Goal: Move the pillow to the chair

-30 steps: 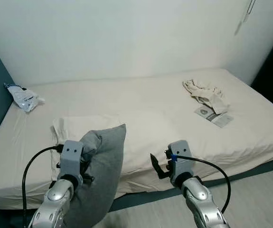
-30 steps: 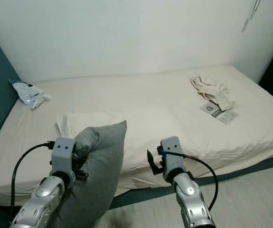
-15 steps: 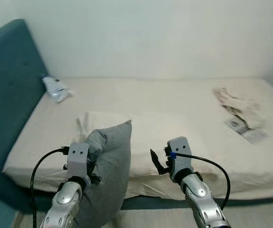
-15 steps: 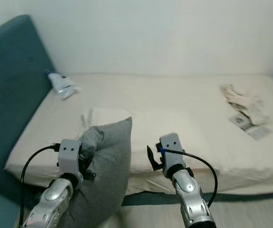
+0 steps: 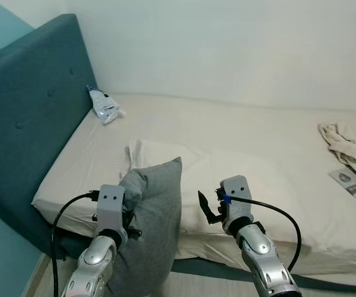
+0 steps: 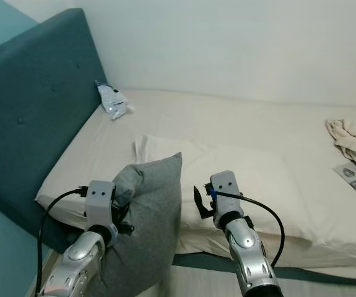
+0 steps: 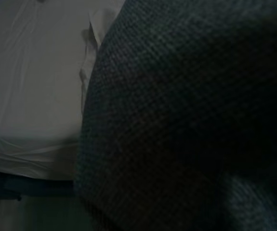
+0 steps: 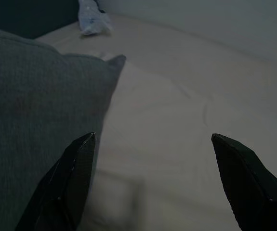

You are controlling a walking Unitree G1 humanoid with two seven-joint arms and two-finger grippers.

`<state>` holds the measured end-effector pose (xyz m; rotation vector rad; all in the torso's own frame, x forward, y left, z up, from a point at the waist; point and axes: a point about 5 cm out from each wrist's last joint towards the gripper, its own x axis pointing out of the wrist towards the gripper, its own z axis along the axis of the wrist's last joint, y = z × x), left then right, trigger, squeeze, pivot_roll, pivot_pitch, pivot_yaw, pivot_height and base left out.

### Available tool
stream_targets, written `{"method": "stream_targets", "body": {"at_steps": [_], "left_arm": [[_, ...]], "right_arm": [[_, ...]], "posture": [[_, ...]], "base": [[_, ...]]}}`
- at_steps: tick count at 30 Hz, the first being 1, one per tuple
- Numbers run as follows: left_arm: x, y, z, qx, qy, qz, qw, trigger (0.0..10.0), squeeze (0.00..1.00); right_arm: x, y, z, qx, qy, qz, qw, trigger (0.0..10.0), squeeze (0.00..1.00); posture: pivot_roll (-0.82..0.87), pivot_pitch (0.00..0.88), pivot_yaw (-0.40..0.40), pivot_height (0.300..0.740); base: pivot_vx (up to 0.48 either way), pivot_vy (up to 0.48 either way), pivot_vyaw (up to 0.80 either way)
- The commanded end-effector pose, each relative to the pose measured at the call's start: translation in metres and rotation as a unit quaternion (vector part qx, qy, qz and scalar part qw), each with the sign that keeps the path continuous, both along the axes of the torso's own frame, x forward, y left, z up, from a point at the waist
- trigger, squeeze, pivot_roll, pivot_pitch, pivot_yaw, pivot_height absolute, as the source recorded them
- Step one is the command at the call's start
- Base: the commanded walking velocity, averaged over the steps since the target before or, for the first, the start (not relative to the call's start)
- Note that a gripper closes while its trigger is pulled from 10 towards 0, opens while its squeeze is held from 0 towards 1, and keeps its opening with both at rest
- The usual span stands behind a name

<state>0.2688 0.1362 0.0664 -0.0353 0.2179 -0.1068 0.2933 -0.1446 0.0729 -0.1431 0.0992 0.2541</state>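
grey pillow [image 5: 153, 232] held upright off the bed edge, pinched at its upper corner by the left gripper [image 5: 123, 210] | right gripper [image 8: 152, 183] spread wide, nothing held, just beside the pillow's free edge | bed [image 5: 258, 154] bounded by teal headboard [image 5: 29, 117] on the left; open mattress lies ahead

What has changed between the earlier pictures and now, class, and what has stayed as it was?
The camera has swung to the robot's left, bringing the teal headboard into view. The things on the bed have not moved. The left gripper still holds the grey pillow; the right gripper stays open and empty.
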Motion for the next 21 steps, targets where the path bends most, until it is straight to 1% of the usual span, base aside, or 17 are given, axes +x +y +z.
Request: {"method": "stream_targets", "body": {"at_steps": [1, 5, 7, 9, 13, 21], "left_arm": [[0.0028, 0.0046, 0.0107, 0.008, -0.026, 0.006, 1.000, 10.0, 0.00], [0.0030, 0.0061, 0.0115, 0.016, -0.039, 0.017, 0.999, 10.0, 0.00], [0.0030, 0.0067, 0.0108, 0.005, -0.034, 0.020, 0.999, 10.0, 0.00], [0.0031, 0.0064, 0.0112, 0.002, -0.033, 0.018, 0.999, 10.0, 0.00], [0.0040, 0.0062, 0.0138, 0.015, -0.037, 0.012, 0.999, 10.0, 0.00], [0.0048, 0.0048, 0.0144, 0.014, -0.039, 0.007, 0.999, 10.0, 0.00]], "right_arm": [[-0.0015, -0.0008, -0.0036, 0.005, 0.003, -0.004, 1.000, 10.0, 0.00], [-0.0014, -0.0001, -0.0036, 0.006, 0.002, -0.005, 1.000, 10.0, 0.00], [-0.0012, 0.0005, -0.0036, 0.007, 0.001, -0.004, 1.000, 10.0, 0.00], [-0.0012, 0.0005, -0.0037, 0.007, 0.001, -0.004, 1.000, 10.0, 0.00], [-0.0010, -0.0006, -0.0039, 0.007, 0.000, -0.005, 1.000, 10.0, 0.00], [-0.0004, -0.0025, -0.0030, 0.009, -0.003, -0.010, 1.000, 10.0, 0.00]], "posture": [[0.03, 0.055, 0.005, 0.740], [0.03, 0.047, 0.008, 0.740], [0.03, 0.045, 0.008, 0.740], [0.03, 0.045, 0.008, 0.740], [0.03, 0.043, 0.010, 0.740], [0.02, 0.042, 0.015, 0.740]], "base": [[0.000, 0.000, 0.80], [0.000, 0.000, 0.80], [0.000, 0.000, 0.80], [0.000, 0.000, 0.80], [0.000, 0.000, 0.80], [0.000, 0.000, 0.80]]}}
